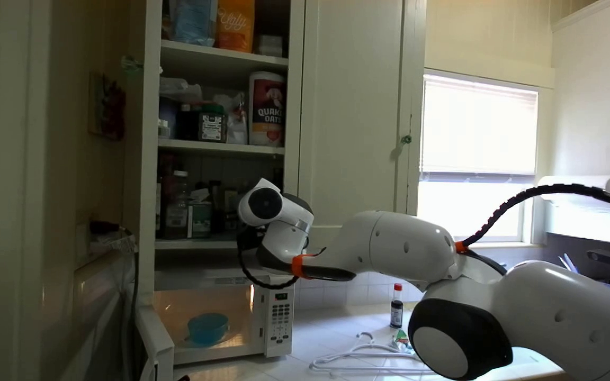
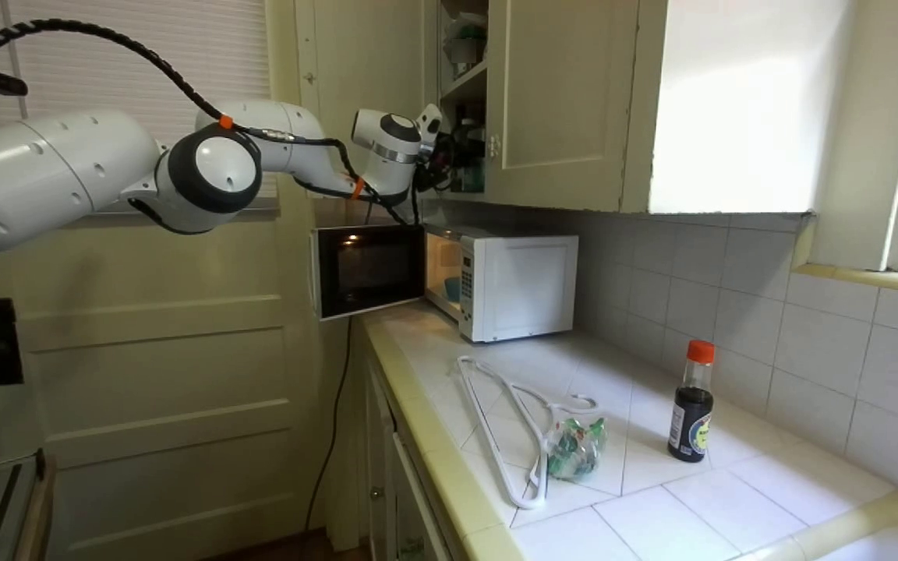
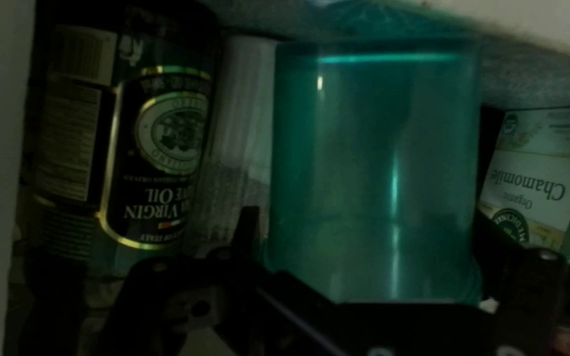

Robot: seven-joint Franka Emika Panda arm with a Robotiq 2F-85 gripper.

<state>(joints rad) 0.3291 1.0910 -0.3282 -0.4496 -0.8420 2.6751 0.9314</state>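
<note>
The teal cup (image 3: pixel 374 173) stands on the lowest shelf (image 1: pixel 194 244) of the cupboard (image 1: pixel 294 132), above the microwave (image 2: pixel 527 288), with the fingers of the gripper (image 3: pixel 368 222) on either side of it. The claw's fingers are spread about a cup's breadth; whether the pads press on the wall or merely flank it, I cannot tell. The wrist view is upside down, so, facing the cupboard, the olive oil bottle (image 3: pixel 156 148) is to the right of the cup, with a gap between, and the chamomile box (image 3: pixel 532 183) is near on its left. The cup is see-through and glossy, probably plastic, so I expect it to be light, fairly stiff with a little spring, and slippery; if it is glass, it would be heavier and easily broken. I cannot make out whether it holds anything. The best grip looks to be across its smooth sides near mid-height, pads flat and level, with modest, even pressure. The fingertips appear to lie beside its upper half, where a lopsided squeeze could tip it or let it slide.
</note>
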